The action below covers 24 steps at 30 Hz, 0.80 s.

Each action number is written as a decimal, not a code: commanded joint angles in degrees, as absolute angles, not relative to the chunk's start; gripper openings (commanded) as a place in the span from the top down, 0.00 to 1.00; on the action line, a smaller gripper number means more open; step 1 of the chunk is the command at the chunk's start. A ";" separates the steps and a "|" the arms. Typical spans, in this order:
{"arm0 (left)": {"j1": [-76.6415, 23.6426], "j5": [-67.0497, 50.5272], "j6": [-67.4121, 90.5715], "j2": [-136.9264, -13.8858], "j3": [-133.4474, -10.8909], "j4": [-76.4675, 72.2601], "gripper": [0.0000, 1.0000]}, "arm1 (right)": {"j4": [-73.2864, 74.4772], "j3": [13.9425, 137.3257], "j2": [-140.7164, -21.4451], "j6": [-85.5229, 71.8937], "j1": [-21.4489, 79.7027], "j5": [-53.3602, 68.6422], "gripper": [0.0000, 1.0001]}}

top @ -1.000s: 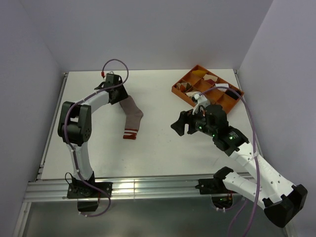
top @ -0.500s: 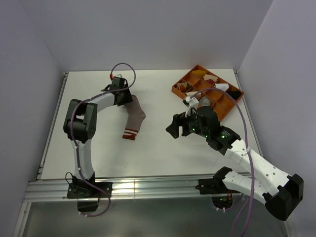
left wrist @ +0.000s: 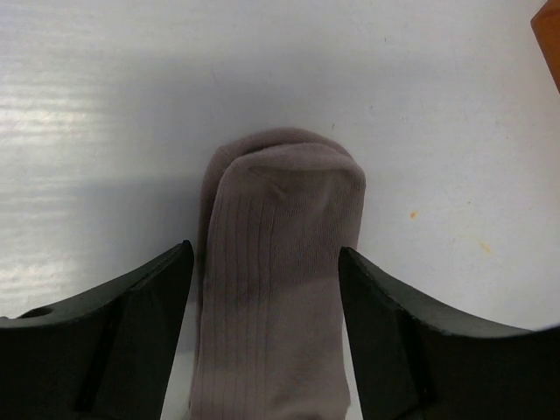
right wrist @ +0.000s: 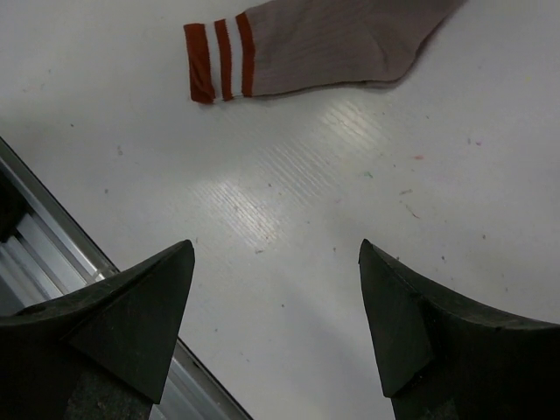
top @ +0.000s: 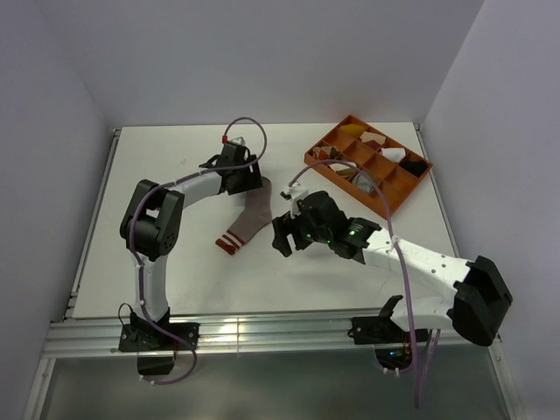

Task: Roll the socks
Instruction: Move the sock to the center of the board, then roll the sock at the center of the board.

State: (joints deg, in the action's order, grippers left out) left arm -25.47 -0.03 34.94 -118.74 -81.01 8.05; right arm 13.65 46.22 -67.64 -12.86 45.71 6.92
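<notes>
One pinkish-tan sock lies flat and slanted on the white table, its red and white striped cuff nearest the arms. My left gripper stands open over the toe end. In the left wrist view the sock runs between the two black fingers, with slim gaps at each side. My right gripper hovers open just right of the cuff. The right wrist view shows only bare table between its fingertips, with the sock and its stripes ahead of the gripper.
An orange divided tray holding small cloth bundles sits at the back right; its corner shows in the left wrist view. The table's metal front rail runs well to the near side of the right gripper.
The left gripper has moved right, and the sock's toe end has swung right with it while the cuff stayed put. The right arm has reached left, up to the sock.
</notes>
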 commanded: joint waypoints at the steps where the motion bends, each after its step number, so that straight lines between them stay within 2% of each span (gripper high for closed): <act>1: -23.92 2.90 37.43 -110.76 -82.79 13.43 0.24 | 9.59 51.75 -71.53 -9.41 49.91 2.38 0.17; 3: -21.99 3.68 39.19 -106.36 -83.32 15.02 0.18 | 9.32 54.56 -75.73 -8.44 52.37 0.71 0.17; 7: -16.20 3.26 42.18 -98.37 -81.58 19.68 0.11 | 9.14 60.27 -83.83 -5.28 56.85 -4.03 0.18; 10: -9.88 0.54 43.76 -90.90 -77.89 23.28 0.08 | 10.45 65.80 -91.21 -2.29 59.40 -4.66 0.21; 11: -8.28 -0.86 43.68 -87.14 -76.83 24.94 0.03 | 10.81 67.31 -93.23 -0.98 59.85 -4.48 0.24; 18: 2.26 -2.72 36.49 -70.94 -65.41 28.92 0.03 | 12.13 76.97 -105.46 3.78 61.96 -5.36 0.29; 24: 4.13 -2.81 36.47 -61.09 -50.39 26.28 0.03 | 13.80 81.29 -112.32 5.71 63.98 -7.99 0.33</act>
State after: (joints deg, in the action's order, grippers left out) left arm 3.86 -1.34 38.09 -63.26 -55.22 26.28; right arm 13.02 77.73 -110.69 3.29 62.54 -5.23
